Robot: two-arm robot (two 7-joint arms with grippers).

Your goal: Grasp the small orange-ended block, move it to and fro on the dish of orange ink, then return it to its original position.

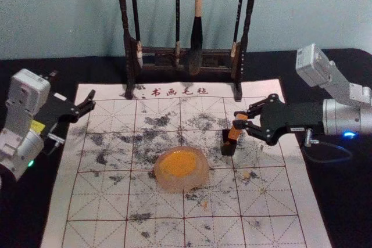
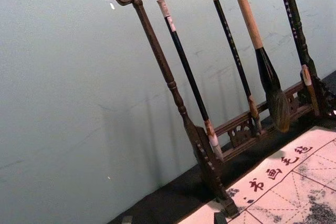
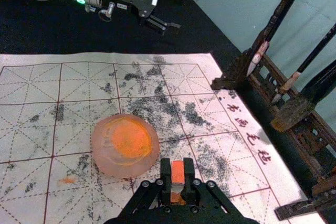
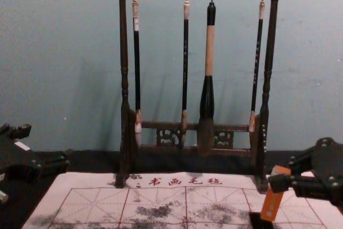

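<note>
My right gripper [image 1: 239, 119] is shut on the orange block [image 1: 238, 127] over the right part of the mat. The block leans, its lower end at the mouth of a small dark holder [image 1: 228, 148]; whether it is inside cannot be told. In the right wrist view the gripper [image 3: 178, 178] pinches the block [image 3: 177, 169]. The chest view has the block [image 4: 273, 202] tilted above the holder [image 4: 260, 221]. The dish of orange ink [image 1: 181, 169] sits mid-mat, left of the holder. My left gripper [image 1: 73, 86] is parked open at the mat's left; its fingertips [image 2: 219, 217] edge into the left wrist view.
A dark wooden rack [image 1: 129, 56] with several hanging brushes stands across the mat's back edge. The gridded white mat [image 1: 96, 201], marked with dark ink smudges, lies on a black-covered table [image 1: 343, 201]. A few orange specks [image 1: 205, 205] dot it near the dish.
</note>
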